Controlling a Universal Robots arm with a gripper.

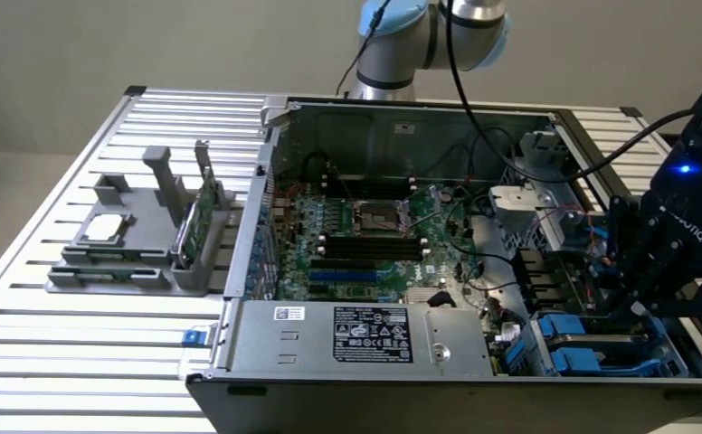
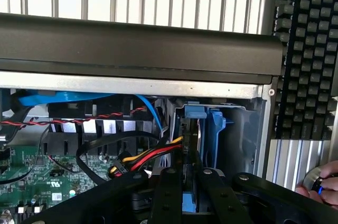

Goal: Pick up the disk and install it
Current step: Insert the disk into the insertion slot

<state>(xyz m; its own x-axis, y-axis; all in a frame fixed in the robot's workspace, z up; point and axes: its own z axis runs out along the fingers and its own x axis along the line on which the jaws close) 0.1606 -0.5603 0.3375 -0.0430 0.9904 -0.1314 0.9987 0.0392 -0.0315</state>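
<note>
while hand (image 2: 191, 182) grips disk (image 2: 207, 134), upright in blue bay (image 1: 599, 354)

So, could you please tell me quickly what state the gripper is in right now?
Gripper: closed on the disk, holding it on edge down at the blue drive bay inside the computer case.

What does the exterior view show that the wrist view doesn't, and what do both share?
Exterior only: the grey holder on the slatted table, with a green circuit card standing in it, and the power supply.

Wrist only: a keyboard and a person's fingers on a small knob.

Both: the gripper down among the blue drive rails in the computer case, plus the motherboard.
</note>
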